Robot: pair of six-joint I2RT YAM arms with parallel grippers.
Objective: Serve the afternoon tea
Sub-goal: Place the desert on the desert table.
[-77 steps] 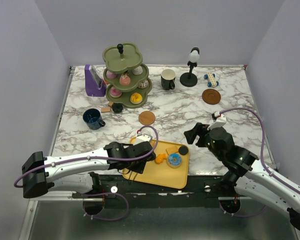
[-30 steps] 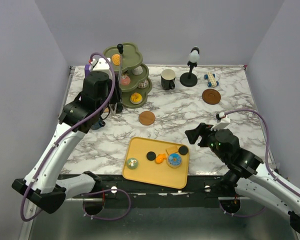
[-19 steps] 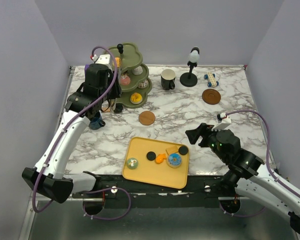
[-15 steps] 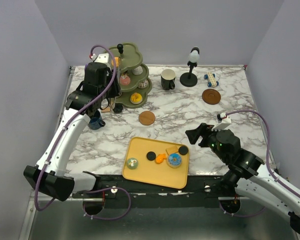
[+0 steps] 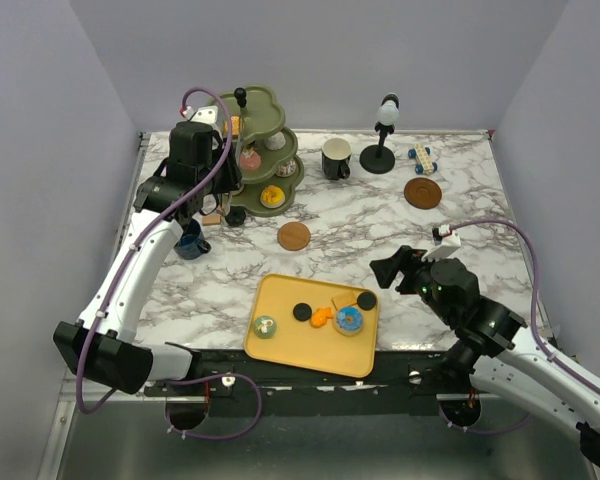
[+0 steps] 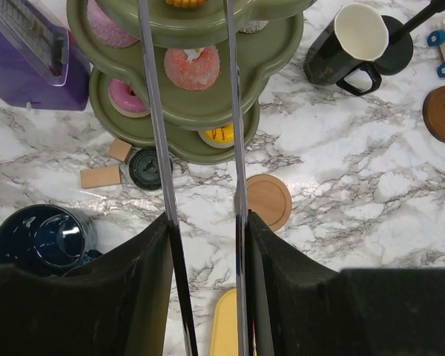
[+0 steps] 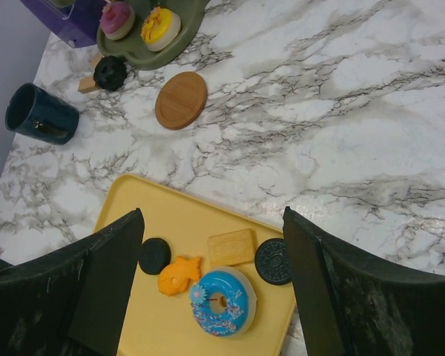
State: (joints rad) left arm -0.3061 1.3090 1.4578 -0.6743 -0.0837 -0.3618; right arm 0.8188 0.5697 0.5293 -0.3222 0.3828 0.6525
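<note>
Far left, back: purple holder (image 6: 26, 55). In front of it the dark-blue mug (image 5: 187, 241) stands upright, straight on the marble table (image 5: 450, 215).

Left gripper (image 6: 187, 30) is up over the olive three-tier stand (image 5: 283, 122), thin blades pointing at the top tier. Jaws part-open. The tips run off the wrist frame and an orange piece is pinched between the blades. The orange piece (image 6: 185, 3) is at the top tier, still in the grip.
- Middle tier: pink cupcake (image 6: 107, 15), orange-pink cupcake (image 6: 193, 68).
- Bottom tier: pink doughnut (image 6: 126, 97), yellow-iced one (image 6: 219, 135).
- On the table at the stand's foot: tan biscuits (image 6: 100, 176), dark cookie (image 6: 146, 167).

Near coaster (image 5: 294, 236) lies just in front of the stand, apart from both mugs.

Yellow tray (image 5: 280, 352) is at the near edge. It holds a small cupcake (image 5: 267, 324), black cookie (image 5: 301, 312), orange fish shape (image 5: 320, 318), square biscuit (image 5: 342, 302), blue doughnut (image 5: 348, 320) and second black cookie (image 5: 366, 299).

Black cream-lined mug (image 5: 335, 158) stands upright at the back, right of the stand. The ball-top stand (image 5: 382, 135) is beside it. Far coaster (image 5: 422, 192) lies on the right side.

Right gripper (image 5: 392, 266) hangs just off the tray's far right corner, jaws wide, holding nothing.
</note>
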